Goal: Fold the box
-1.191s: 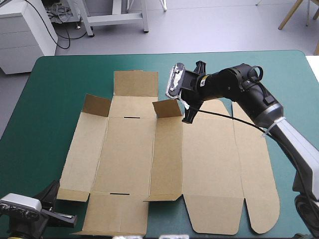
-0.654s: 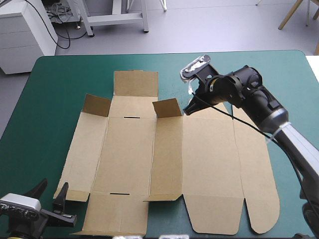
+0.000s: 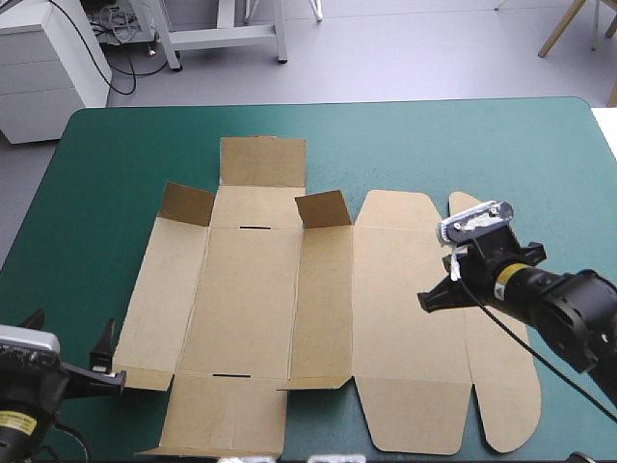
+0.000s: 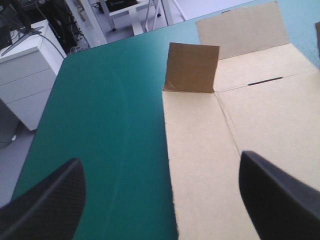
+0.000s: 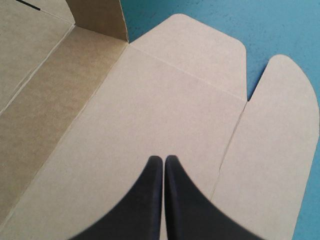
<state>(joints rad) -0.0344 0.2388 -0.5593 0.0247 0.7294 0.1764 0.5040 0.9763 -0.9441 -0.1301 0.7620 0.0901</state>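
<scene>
The brown box lies as a flat cut sheet in the middle of the table. Two small flaps stand up at its far side. My left gripper is open at the sheet's near left corner, holding nothing. In the left wrist view the left gripper straddles the left edge of the box, with a raised flap ahead. My right gripper is shut and empty, its tip well above the wide right panel. The right wrist view shows the right gripper pointing across the box toward the rounded tabs.
Teal-green cover shows left of the sheet and in a strip along the far edge. The sheet's rounded right tab reaches close to the table's near right side.
My right arm has swung from the sheet's far edge back to over the right panel, fingers shut. My left gripper has opened at the near left corner.
</scene>
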